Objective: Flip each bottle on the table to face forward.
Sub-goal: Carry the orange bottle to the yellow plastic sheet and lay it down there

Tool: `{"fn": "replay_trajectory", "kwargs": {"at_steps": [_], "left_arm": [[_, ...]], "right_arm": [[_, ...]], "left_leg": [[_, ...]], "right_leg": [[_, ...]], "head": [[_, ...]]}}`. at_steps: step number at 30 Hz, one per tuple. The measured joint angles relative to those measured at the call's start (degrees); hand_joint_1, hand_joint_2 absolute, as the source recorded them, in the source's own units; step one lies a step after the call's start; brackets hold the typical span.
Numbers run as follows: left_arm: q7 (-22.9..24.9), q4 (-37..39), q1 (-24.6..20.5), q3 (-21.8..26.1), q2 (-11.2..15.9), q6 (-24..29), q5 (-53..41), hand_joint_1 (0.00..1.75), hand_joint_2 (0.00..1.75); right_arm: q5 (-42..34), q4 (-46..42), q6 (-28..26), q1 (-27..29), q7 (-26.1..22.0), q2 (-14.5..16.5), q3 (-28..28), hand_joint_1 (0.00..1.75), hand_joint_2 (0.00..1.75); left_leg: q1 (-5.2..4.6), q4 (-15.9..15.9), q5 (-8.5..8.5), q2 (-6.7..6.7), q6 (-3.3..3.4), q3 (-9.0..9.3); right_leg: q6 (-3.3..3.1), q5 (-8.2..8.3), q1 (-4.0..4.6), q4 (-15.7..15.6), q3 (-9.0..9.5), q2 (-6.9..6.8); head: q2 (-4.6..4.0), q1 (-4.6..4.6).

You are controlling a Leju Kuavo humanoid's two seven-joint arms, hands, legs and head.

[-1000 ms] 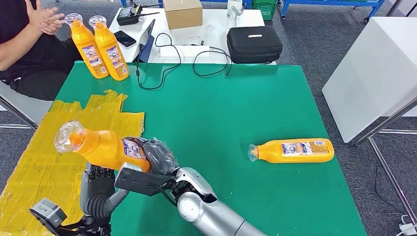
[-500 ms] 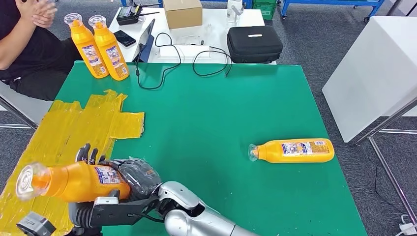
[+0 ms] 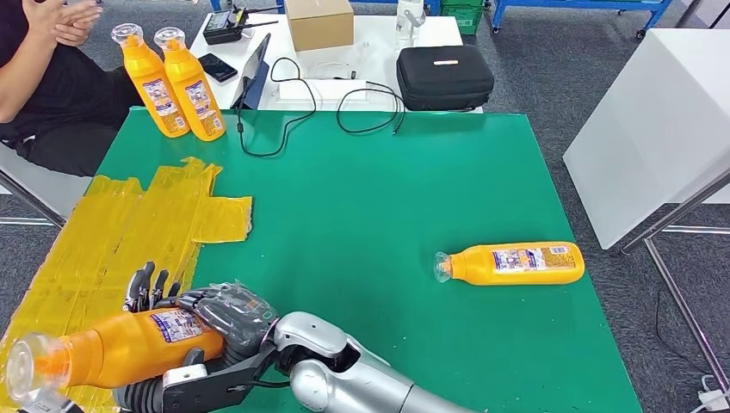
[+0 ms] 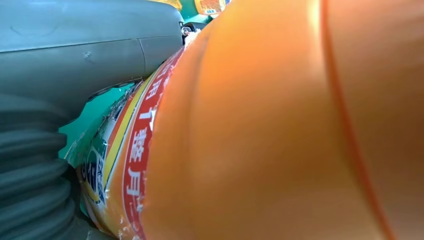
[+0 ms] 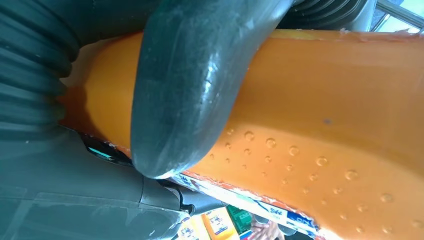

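An orange bottle (image 3: 129,344) with a clear cap lies nearly level over the table's near left corner, cap pointing left. My right hand (image 3: 228,314) wraps its base end, the thumb (image 5: 195,75) pressed across the orange body (image 5: 325,115). My left hand (image 3: 146,288) grips it from behind; its grey thumb (image 4: 90,50) lies against the label side (image 4: 280,125). A second orange bottle (image 3: 516,263) lies on its side at the right, cap to the left. Two more bottles (image 3: 151,82) (image 3: 194,86) stand upright at the far left corner.
Yellow taped sheeting (image 3: 129,224) covers the left of the green table (image 3: 370,189). A seated person (image 3: 52,77) is at the far left. Behind the table a white desk holds a black case (image 3: 445,77), a cardboard box (image 3: 318,21) and cables.
Both hands have carried the held bottle down and leftward toward the table's near left corner, and its cap end has dropped lower. The other bottles have not moved.
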Motion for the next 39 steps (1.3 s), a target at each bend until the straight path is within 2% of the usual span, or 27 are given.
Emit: {"fn": "replay_trajectory", "kwargs": {"at_steps": [4,31,33,35,37,39], "left_arm": [[-0.07,-0.01,0.05,0.08,0.00,0.01,0.08,1.75,1.75],[-0.61,0.02,0.28,1.32,-0.34,-1.63,2.16,1.75,1.75],[-0.44,0.02,0.26,1.32,-0.43,-1.68,2.21,1.75,1.75],[-0.30,0.01,0.25,1.32,-0.57,-1.80,2.14,1.75,1.75],[-0.15,-0.08,0.41,1.32,-0.90,-2.18,1.94,1.75,1.75],[-0.02,-0.41,0.46,1.31,-1.39,-2.48,1.83,1.75,1.75]], "right_arm": [[0.20,0.10,0.00,0.02,-0.01,0.03,0.00,1.75,1.75],[1.02,0.46,0.62,0.93,-0.16,0.11,-0.79,1.75,1.75],[1.69,0.51,0.12,1.54,-0.15,0.06,-1.43,0.88,1.75],[3.13,0.31,-1.72,2.84,0.37,-0.10,-2.13,0.00,0.87],[5.23,-0.89,-5.12,4.78,1.75,-0.62,-2.86,0.00,0.00],[6.46,-2.92,-8.02,6.38,2.96,-1.49,-3.70,0.00,0.00]], "left_leg": [[0.00,0.00,0.00,0.00,0.00,-0.01],[0.01,0.00,0.00,0.02,0.00,0.00],[0.01,0.00,0.00,0.02,0.00,0.00],[0.00,0.00,0.00,0.01,0.00,0.00],[0.00,0.00,0.00,0.01,0.00,-0.03],[-0.01,0.00,-0.01,0.04,0.00,-0.07]], "right_leg": [[0.00,-0.01,0.00,0.00,-0.02,0.00],[-0.01,-0.01,0.00,0.00,-0.04,0.00],[-0.01,-0.01,0.00,0.00,-0.04,0.00],[-0.01,-0.01,0.00,0.00,-0.03,0.00],[-0.01,-0.01,-0.01,-0.01,-0.07,0.00],[-0.01,0.01,-0.01,-0.01,-0.14,0.01]], "head": [[0.00,0.00],[0.00,0.03],[0.00,0.03],[0.00,0.04],[0.00,0.05],[0.00,0.04]]}}
